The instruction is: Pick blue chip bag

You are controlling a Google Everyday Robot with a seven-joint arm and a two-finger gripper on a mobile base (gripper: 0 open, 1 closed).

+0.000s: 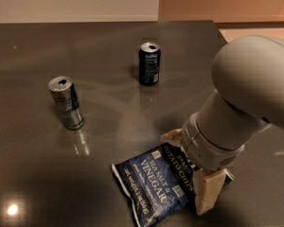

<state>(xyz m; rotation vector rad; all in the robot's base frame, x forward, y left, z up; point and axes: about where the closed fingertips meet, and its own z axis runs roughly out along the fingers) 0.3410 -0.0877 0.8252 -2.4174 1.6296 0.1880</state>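
The blue chip bag (154,181) lies flat on the dark table (104,126) near the front, a navy crinkly bag with white "Sea Salt & Vinegar" lettering. My gripper (190,166) is down over the bag's right end, open. One tan finger (172,137) stands beyond the bag's far edge and the other tan finger (207,194) at its near right corner. The white arm (246,93) hides the bag's right part.
A dark blue drink can (149,64) stands upright at the middle back. A silver-blue slim can (66,102) stands upright at the left. The table's right edge runs behind the arm, and a wall lies beyond the far edge.
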